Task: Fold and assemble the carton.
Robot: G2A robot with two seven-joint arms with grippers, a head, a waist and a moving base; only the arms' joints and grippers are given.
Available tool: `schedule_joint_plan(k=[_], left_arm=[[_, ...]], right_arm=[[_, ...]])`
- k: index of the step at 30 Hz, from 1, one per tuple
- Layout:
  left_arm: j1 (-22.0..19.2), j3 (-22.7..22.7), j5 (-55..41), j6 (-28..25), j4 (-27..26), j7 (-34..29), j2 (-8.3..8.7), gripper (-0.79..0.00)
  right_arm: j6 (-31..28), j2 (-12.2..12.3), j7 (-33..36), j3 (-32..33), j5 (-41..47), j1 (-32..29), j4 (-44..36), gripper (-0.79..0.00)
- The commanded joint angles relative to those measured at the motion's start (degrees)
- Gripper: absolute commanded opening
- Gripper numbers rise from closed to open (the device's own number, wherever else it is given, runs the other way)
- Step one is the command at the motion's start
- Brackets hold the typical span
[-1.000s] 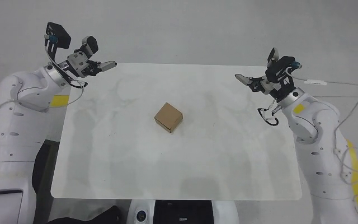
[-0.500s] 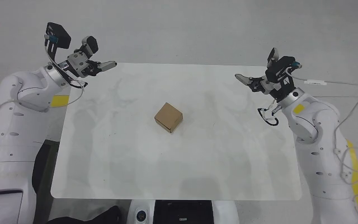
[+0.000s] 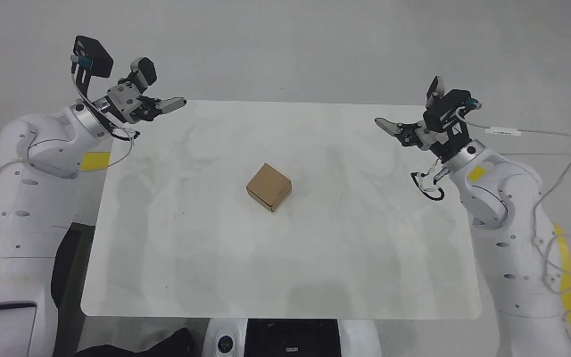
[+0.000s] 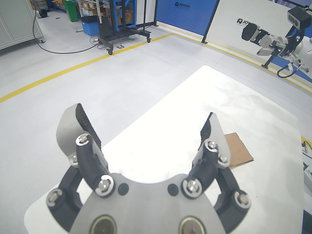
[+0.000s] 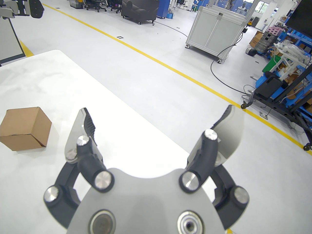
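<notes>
A small brown carton (image 3: pixel 268 186), folded into a closed cube, sits near the middle of the white table (image 3: pixel 196 259). In the right wrist view the carton (image 5: pixel 25 128) stands well off from the fingers, and in the left wrist view the carton (image 4: pixel 237 150) is partly hidden behind one finger. My left gripper (image 3: pixel 166 101) hovers at the table's far left corner, open and empty. My right gripper (image 3: pixel 397 122) hovers at the far right corner, also open and empty. The left gripper (image 4: pixel 145 121) and the right gripper (image 5: pixel 157 118) both show wide gaps.
The white table has rounded corners, and bare room lies on all sides of the carton. Grey floor with yellow lines (image 5: pixel 156 58) surrounds the table. Racks, carts and blue panels (image 4: pixel 185 3) stand far off in the room.
</notes>
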Motion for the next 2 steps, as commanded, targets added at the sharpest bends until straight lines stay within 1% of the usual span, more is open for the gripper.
schedule_joint_plan(k=[1,2], left_arm=[[0.0,0.0,0.0,0.0,0.0,0.0,0.0,-0.001],[0.0,0.0,0.0,0.0,0.0,0.0,0.0,-0.001]], right_arm=[[0.0,0.0,0.0,0.0,0.0,0.0,0.0,0.0],[0.0,0.0,0.0,0.0,0.0,0.0,0.0,0.0]])
